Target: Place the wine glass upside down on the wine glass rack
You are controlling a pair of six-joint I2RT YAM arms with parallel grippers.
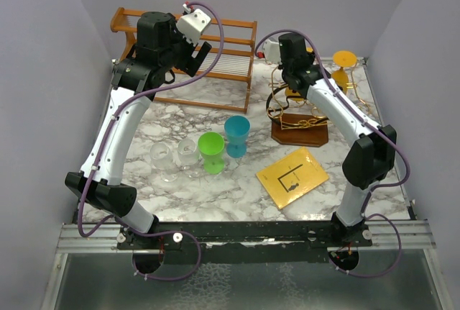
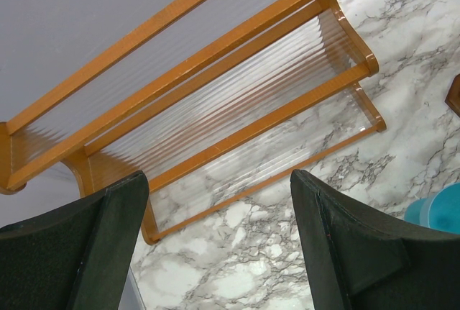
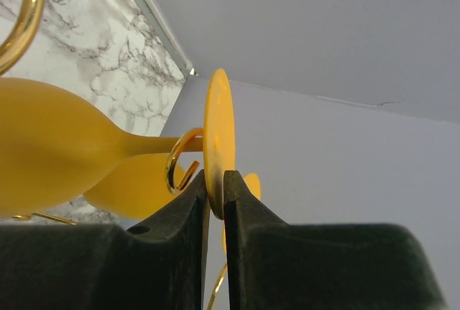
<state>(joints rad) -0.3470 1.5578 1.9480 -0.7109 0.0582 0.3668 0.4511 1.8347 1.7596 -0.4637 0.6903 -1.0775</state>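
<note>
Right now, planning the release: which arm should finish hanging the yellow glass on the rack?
Right. The right gripper pinches the foot of the glass, whose stem sits in a hook of the rack. The left gripper hangs open over the shelf, apart from both.

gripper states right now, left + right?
Left gripper: open, holding nothing.
Right gripper: closed on the foot of the yellow wine glass.
</note>
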